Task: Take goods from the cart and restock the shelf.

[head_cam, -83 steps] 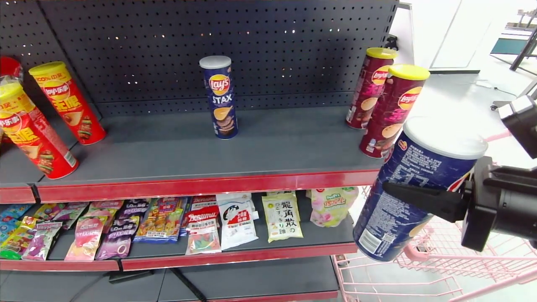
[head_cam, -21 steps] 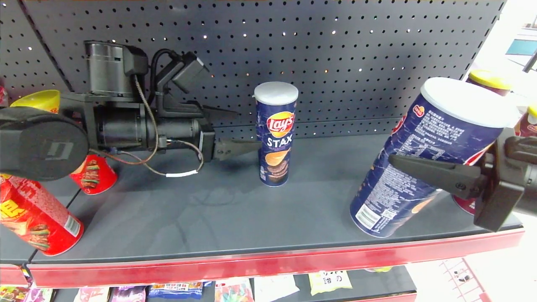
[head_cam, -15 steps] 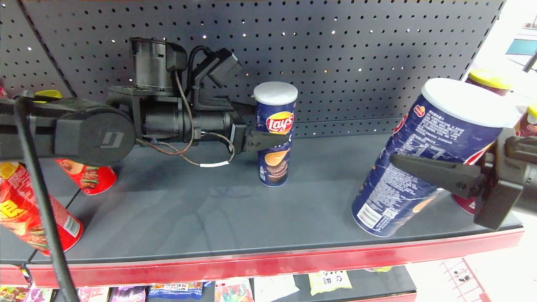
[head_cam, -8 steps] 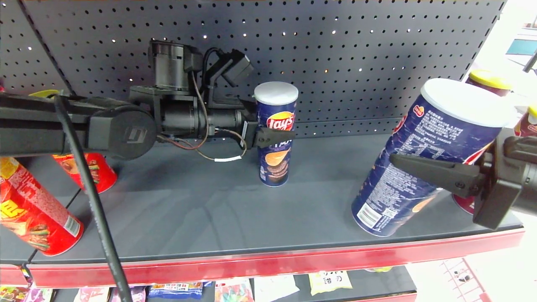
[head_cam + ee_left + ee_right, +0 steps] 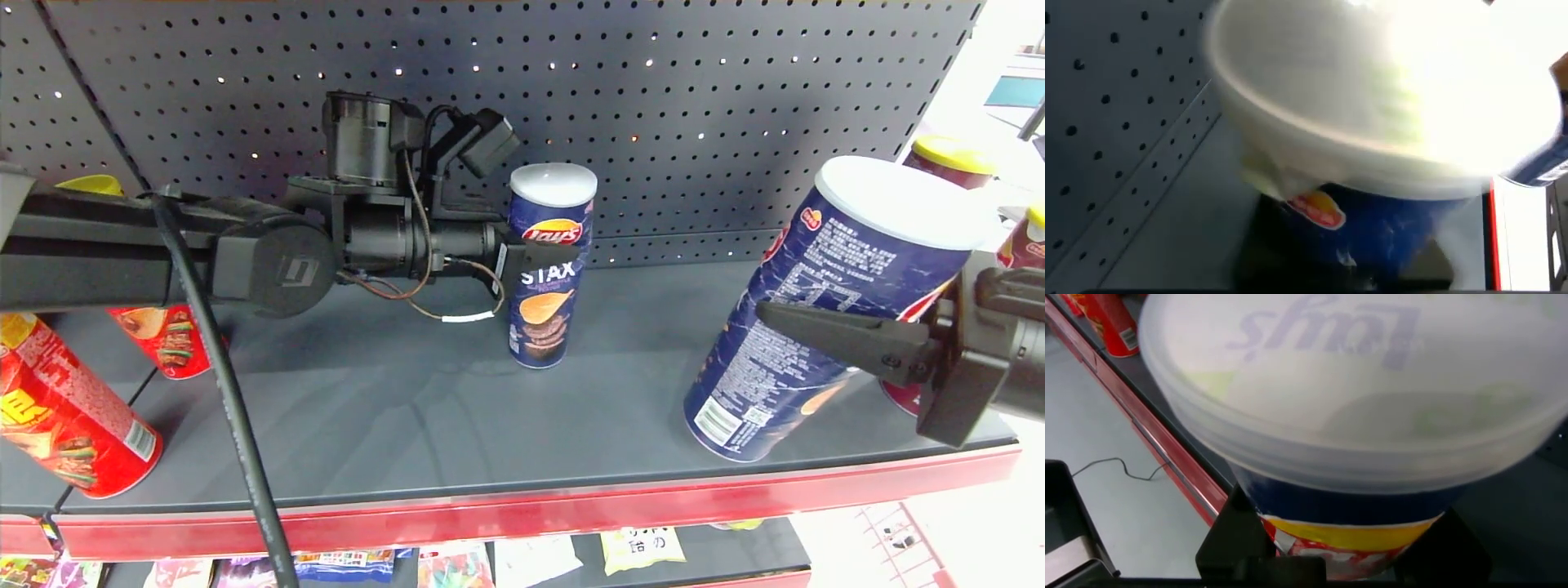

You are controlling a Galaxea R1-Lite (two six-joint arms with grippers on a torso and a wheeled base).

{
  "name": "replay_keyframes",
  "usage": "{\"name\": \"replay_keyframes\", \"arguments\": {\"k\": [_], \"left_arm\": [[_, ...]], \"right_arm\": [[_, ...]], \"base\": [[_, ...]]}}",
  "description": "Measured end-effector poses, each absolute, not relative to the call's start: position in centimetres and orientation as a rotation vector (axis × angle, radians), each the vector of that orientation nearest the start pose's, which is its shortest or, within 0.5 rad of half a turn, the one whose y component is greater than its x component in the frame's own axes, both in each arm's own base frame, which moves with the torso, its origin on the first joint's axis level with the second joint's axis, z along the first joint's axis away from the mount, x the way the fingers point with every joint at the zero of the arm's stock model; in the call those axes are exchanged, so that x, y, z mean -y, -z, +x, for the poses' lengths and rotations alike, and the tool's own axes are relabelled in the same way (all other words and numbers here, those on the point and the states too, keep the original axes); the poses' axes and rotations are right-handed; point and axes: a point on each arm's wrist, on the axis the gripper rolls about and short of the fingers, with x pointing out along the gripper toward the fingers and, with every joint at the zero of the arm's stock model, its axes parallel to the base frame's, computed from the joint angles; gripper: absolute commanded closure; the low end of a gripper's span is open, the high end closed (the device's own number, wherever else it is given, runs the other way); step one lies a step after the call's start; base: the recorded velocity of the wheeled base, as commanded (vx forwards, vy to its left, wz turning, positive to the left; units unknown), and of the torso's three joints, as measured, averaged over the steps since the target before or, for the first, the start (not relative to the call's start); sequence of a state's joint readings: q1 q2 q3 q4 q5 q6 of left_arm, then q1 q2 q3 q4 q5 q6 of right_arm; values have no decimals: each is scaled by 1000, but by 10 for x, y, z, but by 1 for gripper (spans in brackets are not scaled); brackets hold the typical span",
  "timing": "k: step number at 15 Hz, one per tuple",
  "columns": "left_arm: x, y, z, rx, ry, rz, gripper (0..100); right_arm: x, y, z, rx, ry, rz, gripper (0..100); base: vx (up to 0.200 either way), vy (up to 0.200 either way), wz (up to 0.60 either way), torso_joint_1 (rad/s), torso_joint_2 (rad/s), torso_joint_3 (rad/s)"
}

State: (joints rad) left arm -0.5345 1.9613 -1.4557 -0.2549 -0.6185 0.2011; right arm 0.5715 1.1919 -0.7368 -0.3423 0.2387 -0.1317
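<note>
Pinching the leaning can (image 5: pixel 824 269), our right pincer (image 5: pixel 1343 551) may let it topple off the shelf edge (image 5: pixel 571 513) below; our left pincer (image 5: pixel 557 247) grips the far can (image 5: pixel 543 322).

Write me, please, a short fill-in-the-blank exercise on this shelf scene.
1. The left gripper is shut on the middle can, whose lid is ____.
2. The right gripper holds the right can ____, not upright, at the front of the shelf.
3. The left cans are ____ in colour.

Missing words: white; tilted; red.
</note>
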Motion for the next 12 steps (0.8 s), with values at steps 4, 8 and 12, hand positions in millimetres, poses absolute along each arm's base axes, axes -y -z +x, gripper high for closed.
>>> {"name": "replay_keyframes", "arguments": {"k": [4, 8, 12], "left_arm": [[207, -232, 320, -180, 1220, 153, 100], [191, -225, 284, -238, 1284, 139, 100], [177, -221, 245, -270, 1327, 139, 100]], "right_arm": [[-102, -258, 149, -63, -813, -144, 100], [-101, -259, 149, -59, -813, -143, 100], [-102, -260, 150, -57, -813, -142, 100]], "base": [[0, 0, 0, 0, 0, 0], [0, 0, 0, 0, 0, 0], [0, 0, 0, 0, 0, 0]]}}
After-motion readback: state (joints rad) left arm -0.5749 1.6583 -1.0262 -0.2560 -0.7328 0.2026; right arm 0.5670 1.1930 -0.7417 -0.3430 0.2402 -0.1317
